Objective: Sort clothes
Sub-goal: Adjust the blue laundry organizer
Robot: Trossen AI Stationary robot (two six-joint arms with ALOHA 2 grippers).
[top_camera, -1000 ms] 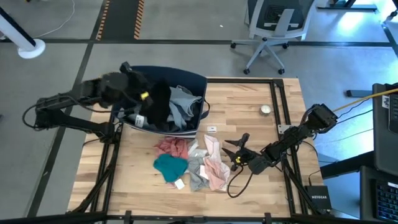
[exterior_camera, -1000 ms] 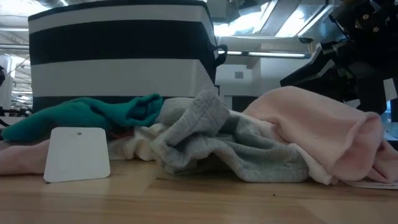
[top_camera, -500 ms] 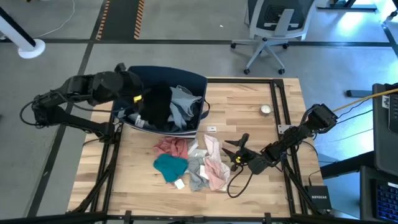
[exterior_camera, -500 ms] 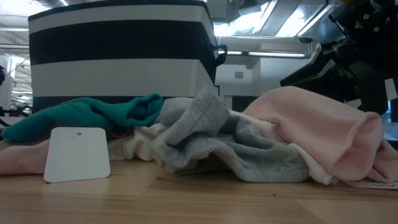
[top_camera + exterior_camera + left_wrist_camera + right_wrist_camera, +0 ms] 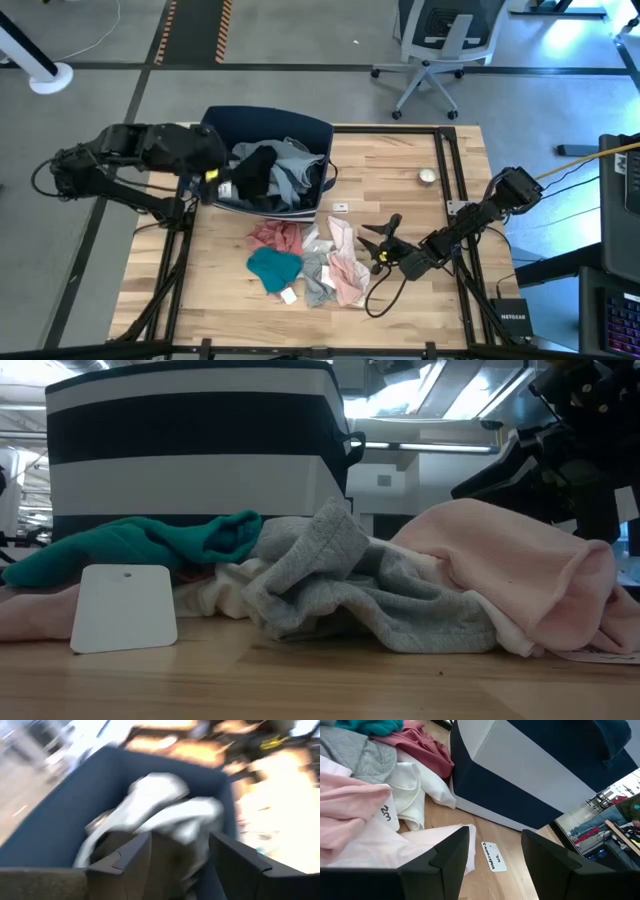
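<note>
A navy bin (image 5: 318, 140) with white stripes (image 5: 190, 450) stands at the table's far left. In it lie a black piece (image 5: 255, 172) and a pale blue-grey piece (image 5: 297, 163). My left gripper (image 5: 222, 172) hovers open at the bin's left rim, looking into the bin (image 5: 60, 830) with nothing between its fingers. A pile lies on the table: pink (image 5: 275, 237), teal (image 5: 273, 268), grey (image 5: 318, 278), pale pink (image 5: 346, 268) and white (image 5: 320, 243) pieces. My right gripper (image 5: 378, 245) stands open and low just right of the pile (image 5: 360, 795).
A white card tag (image 5: 122, 607) leans at the pile's near side, and a small label (image 5: 494, 856) lies on the wood ahead of my right gripper. A small round metal thing (image 5: 428, 176) sits at the far right. Black frame rails (image 5: 450, 170) border the table.
My left gripper has moved toward the table's near edge and tipped toward level. The black piece, heaped up under it before, now lies lower in the bin.
</note>
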